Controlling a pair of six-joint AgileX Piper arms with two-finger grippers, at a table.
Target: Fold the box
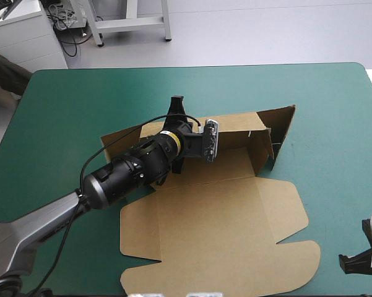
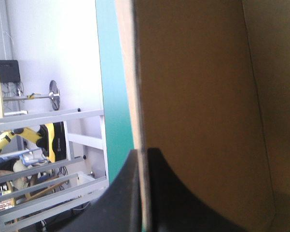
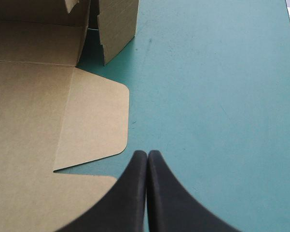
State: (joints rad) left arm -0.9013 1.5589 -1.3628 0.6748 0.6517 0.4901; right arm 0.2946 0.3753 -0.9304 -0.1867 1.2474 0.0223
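Observation:
The brown box (image 1: 216, 223) lies in the middle of the teal-green table, its lid sheet flat toward the near edge. The back wall and the right-hand wall (image 1: 278, 127) stand raised. My left gripper (image 1: 178, 131) reaches over the back wall. In the left wrist view the left gripper (image 2: 144, 154) is all but shut, with the edge of the brown wall (image 2: 198, 96) between its fingers. My right gripper (image 1: 359, 260) hovers over the table's near right corner. It (image 3: 147, 153) is shut on nothing, just beside the lid's rounded flap (image 3: 94, 121).
Bare teal-green cover (image 1: 334, 185) stretches to the right of the box and along the far side. A loose end flap (image 3: 117, 24) of the right wall hangs ahead of the right gripper.

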